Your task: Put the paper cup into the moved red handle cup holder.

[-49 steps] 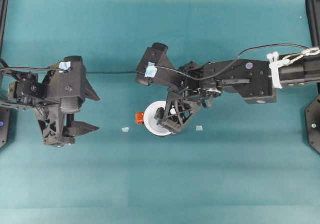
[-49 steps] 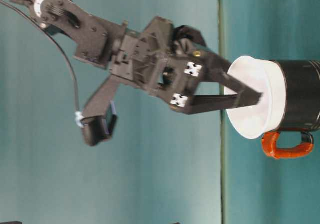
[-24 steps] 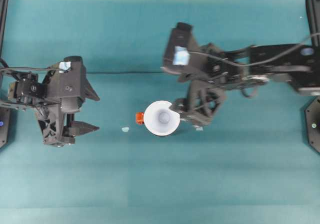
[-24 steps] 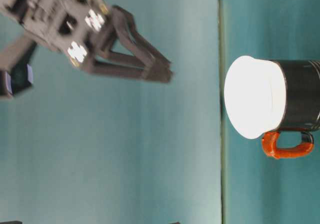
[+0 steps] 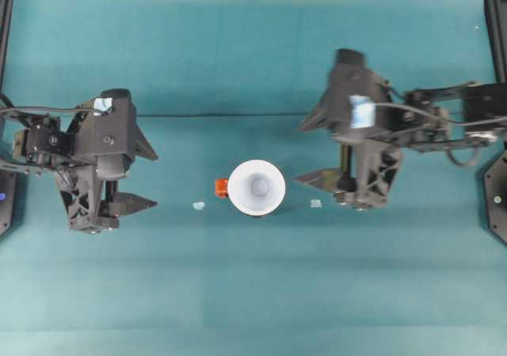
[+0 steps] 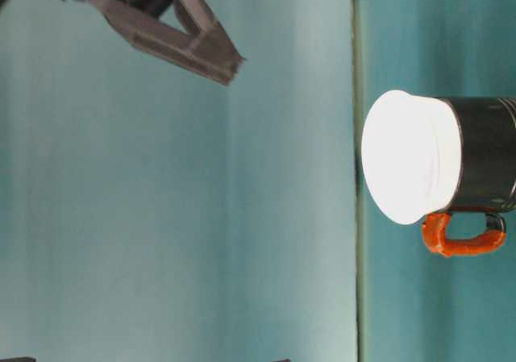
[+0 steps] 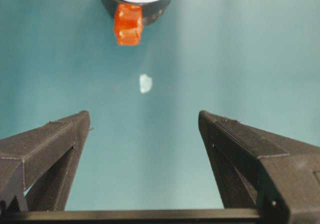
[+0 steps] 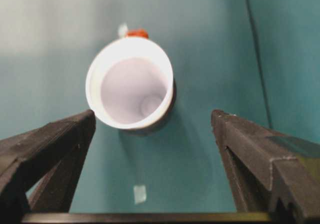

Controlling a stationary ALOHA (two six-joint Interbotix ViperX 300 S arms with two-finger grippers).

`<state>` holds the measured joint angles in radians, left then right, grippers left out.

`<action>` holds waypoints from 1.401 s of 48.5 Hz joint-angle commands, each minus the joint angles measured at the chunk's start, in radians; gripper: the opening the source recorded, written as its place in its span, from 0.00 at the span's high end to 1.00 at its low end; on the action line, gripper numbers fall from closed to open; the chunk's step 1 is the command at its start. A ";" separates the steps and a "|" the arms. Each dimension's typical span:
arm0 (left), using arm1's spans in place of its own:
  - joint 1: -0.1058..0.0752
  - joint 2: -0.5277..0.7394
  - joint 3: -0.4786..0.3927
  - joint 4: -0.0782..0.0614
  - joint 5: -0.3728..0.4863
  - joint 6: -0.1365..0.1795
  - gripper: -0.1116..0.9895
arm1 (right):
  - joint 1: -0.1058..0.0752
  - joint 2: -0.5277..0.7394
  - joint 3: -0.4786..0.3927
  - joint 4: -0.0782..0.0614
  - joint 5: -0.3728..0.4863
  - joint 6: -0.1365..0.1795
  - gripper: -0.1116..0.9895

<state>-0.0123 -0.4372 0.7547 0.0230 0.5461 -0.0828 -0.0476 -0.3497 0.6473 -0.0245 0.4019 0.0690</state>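
The white paper cup [image 5: 256, 187] sits upright inside the black red handle cup holder [image 6: 488, 164] at the table's middle, its rim flaring above the holder. The orange-red handle [image 5: 222, 186] points toward the left arm. My right gripper [image 5: 301, 154] hangs open to the right of the cup, raised off the table and apart from it; its wrist view looks down into the cup [image 8: 131, 84]. My left gripper [image 5: 155, 180] rests open at the far left, holding nothing, with the handle [image 7: 128, 24] ahead of it.
Two small pale tape scraps lie on the teal table, one [image 5: 199, 205] left of the holder and one [image 5: 316, 203] right of it. Black frame posts stand at both side edges.
My right gripper let go of the paper cup, lifted, and pulled back to the right. The cup stays seated in the holder. The left arm has not moved.
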 commanded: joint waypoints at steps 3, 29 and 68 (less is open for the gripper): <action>-0.002 -0.011 -0.011 0.003 -0.005 0.000 0.03 | 0.003 -0.055 0.041 -0.002 -0.035 -0.009 0.08; -0.003 -0.012 -0.012 0.003 -0.005 0.000 0.03 | 0.015 -0.092 0.087 0.000 -0.043 -0.003 0.08; -0.008 -0.012 -0.014 0.003 -0.008 0.000 0.03 | 0.021 -0.089 0.087 0.000 -0.043 -0.002 0.08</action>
<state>-0.0184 -0.4387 0.7563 0.0230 0.5461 -0.0828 -0.0291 -0.4310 0.7424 -0.0245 0.3666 0.0690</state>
